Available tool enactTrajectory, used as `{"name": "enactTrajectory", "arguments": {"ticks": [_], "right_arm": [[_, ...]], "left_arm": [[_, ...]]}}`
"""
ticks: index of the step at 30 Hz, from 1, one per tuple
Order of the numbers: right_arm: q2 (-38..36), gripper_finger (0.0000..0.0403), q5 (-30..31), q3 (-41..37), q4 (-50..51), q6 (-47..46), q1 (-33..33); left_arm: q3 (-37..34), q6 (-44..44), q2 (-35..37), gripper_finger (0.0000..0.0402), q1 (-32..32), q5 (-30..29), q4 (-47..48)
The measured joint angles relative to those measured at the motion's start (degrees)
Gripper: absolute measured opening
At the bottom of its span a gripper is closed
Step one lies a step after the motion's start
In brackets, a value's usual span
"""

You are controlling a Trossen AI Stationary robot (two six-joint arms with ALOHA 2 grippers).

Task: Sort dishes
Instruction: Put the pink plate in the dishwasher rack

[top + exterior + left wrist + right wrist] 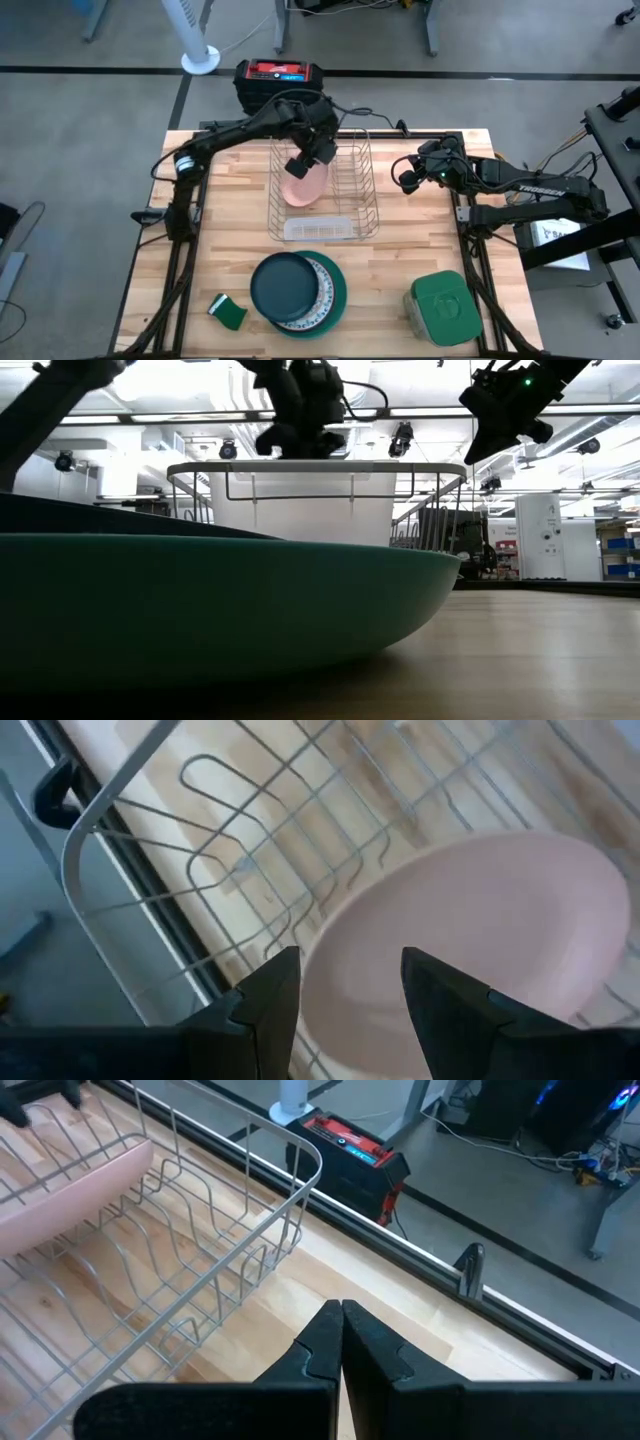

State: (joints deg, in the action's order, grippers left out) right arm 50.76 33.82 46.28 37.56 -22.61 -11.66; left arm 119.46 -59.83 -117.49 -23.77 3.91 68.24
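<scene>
The salmon-pink plate [304,187] leans on edge among the wires of the wire dish rack [352,190]; it also shows in the left wrist view [480,940]. My left gripper [303,165] hovers open just over the plate's far rim, and its fingers [272,992] stand apart in front of the plate. The dark teal plate [284,285] lies on the white ornamented plate [322,283], which lies on the bright teal-green plate [338,297] near the front edge. My right gripper [408,178] is shut and empty, to the right of the rack.
A white tray [318,230] sits at the rack's near end. A small green sponge [230,312] lies front left. A square green-lidded container [442,305] stands front right. A black and red box [278,78] sits on the floor beyond the far edge.
</scene>
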Motion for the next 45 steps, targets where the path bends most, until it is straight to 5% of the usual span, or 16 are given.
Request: {"name": "enactTrajectory", "arguments": {"ticks": [11,45], "right_arm": [[0.00,0.0000,0.03,0.00,-0.04,-0.04,0.00],[0.04,0.0000,0.14,-0.59,-0.05,0.17,0.00]], "left_arm": [[15.51,1.39,-12.42,0.0165,-3.18,5.54,11.66],[13.90,-2.88,-14.76,0.0153,-4.43,7.73,10.68]]}}
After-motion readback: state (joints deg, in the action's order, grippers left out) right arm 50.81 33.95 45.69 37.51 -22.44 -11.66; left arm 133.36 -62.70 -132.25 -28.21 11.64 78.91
